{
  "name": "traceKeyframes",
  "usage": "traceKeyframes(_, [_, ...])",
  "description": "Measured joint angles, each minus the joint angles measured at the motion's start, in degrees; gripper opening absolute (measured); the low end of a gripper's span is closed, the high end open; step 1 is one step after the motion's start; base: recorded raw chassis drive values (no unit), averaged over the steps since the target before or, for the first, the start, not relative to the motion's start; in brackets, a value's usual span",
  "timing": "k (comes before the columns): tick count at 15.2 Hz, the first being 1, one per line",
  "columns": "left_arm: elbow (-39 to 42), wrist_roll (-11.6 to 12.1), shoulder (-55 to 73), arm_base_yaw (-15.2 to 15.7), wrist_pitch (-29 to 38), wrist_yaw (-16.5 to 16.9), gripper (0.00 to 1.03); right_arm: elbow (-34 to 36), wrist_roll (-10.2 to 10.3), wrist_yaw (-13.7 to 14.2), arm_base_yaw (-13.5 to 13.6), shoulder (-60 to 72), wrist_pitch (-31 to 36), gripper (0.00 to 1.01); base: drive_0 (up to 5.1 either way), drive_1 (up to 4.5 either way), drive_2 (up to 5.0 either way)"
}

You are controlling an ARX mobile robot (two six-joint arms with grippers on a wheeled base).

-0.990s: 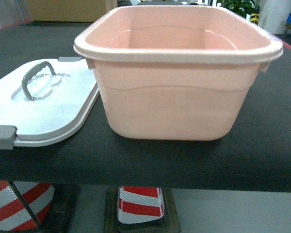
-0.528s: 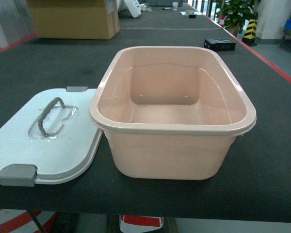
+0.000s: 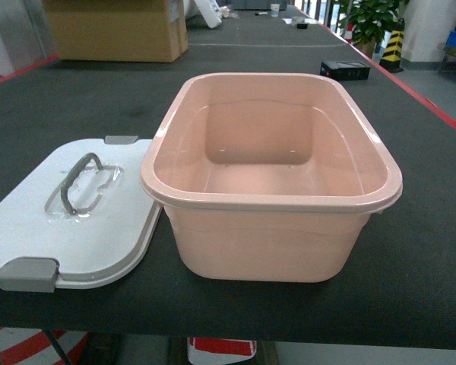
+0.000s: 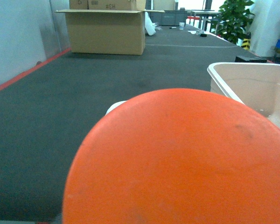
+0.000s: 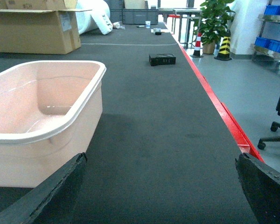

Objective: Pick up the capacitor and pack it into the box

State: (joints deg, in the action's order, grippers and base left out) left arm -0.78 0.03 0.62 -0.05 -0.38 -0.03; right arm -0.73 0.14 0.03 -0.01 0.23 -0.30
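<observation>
Nearest the left wrist camera, the capacitor (image 4: 177,158) filled the lower frame as a bright orange rounded mass. We judged that its long axis pointed roughly toward the lens, though only one curved face showed. The left pincer was clamped on it. We judged the left arm to be the one nearer the part. The head view showed neither the capacitor nor either arm.

In the right wrist view, the right pincer (image 5: 159,161) stood wide, its two dark fingertips at the lower corners with only bare desk (image 5: 168,121) between them.

Beyond the capacitor and to its right stood the box (image 4: 242,70), a pale pink tub, open and with nothing in it. The coming move therefore appeared to run forward and rightward over the near rim. The box's white lid (image 3: 30,220) lay flat on the desk, touching the tub's left side.

Farther off we noted a small black case (image 3: 344,70) and a brown cardboard carton (image 3: 114,30).
</observation>
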Motion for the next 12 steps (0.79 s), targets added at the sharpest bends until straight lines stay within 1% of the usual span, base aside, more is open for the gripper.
traceKeyframes(12, [0.00, 0.00, 0.00, 0.00, 0.00, 0.00, 0.43, 0.00, 0.00, 0.00, 0.00, 0.00, 0.00, 0.98, 0.0, 0.00, 0.0])
